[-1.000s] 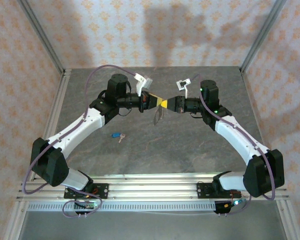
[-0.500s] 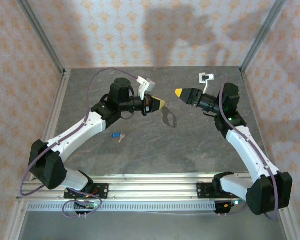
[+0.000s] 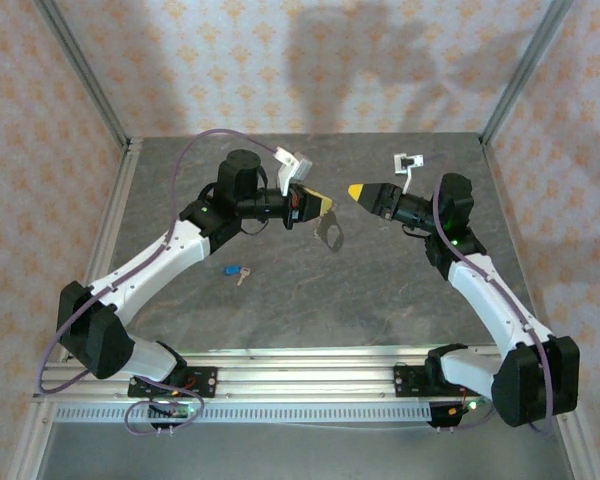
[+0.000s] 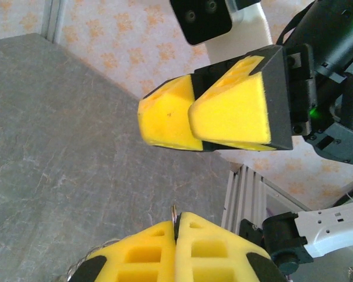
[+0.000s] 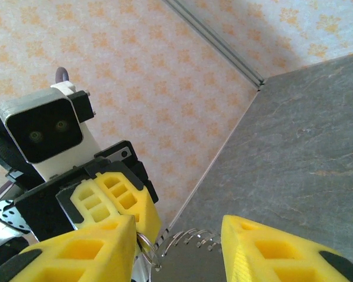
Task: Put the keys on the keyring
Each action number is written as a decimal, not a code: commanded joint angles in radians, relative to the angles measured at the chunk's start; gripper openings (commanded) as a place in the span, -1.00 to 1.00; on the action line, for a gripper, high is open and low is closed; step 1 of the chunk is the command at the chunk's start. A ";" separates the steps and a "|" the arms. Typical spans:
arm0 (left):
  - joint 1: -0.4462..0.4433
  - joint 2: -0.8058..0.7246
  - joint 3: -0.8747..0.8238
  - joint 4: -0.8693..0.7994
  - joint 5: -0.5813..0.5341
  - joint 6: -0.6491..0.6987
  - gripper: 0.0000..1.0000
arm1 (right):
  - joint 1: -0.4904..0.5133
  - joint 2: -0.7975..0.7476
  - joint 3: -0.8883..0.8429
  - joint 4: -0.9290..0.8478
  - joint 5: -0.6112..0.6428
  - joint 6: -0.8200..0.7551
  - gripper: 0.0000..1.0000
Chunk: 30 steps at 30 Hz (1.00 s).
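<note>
Backing off, the right gripper (image 3: 358,190) has let go. A second ago it was pinched shut, nose to nose with the left gripper (image 3: 321,207) over the middle of the worktop (image 3: 380,300). Now it hangs apart to the right, and the right wrist view shows its jaws partly spread and empty. The left gripper stays clamped fully shut on the keyring (image 3: 330,233), which dangles from its tips above the worktop. In the left wrist view a sliver of metal is nipped between its yellow fingers (image 4: 150,249). That reads as a regrip or handover finished, with one arm now carrying the ring alone. The blue key (image 3: 236,270) lies on the worktop beside the left arm, well apart from the ring, unmoved and not yet threaded. Since half a second ago the right arm has barely shifted.
</note>
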 commanded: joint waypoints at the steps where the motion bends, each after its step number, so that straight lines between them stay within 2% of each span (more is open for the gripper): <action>1: 0.000 0.009 0.046 0.004 0.042 0.025 -1.00 | 0.009 0.003 -0.003 0.087 -0.053 0.008 -0.18; 12: -0.001 0.022 0.058 0.032 0.056 0.003 -1.00 | 0.065 0.005 -0.008 0.092 -0.063 -0.008 -0.29; 26: 0.004 0.020 0.051 0.076 0.057 -0.031 -1.00 | 0.093 -0.003 -0.044 0.102 -0.053 -0.015 -0.35; 30: 0.004 0.022 0.051 0.078 0.061 -0.034 -1.00 | 0.097 -0.004 -0.043 0.104 -0.046 -0.015 -0.42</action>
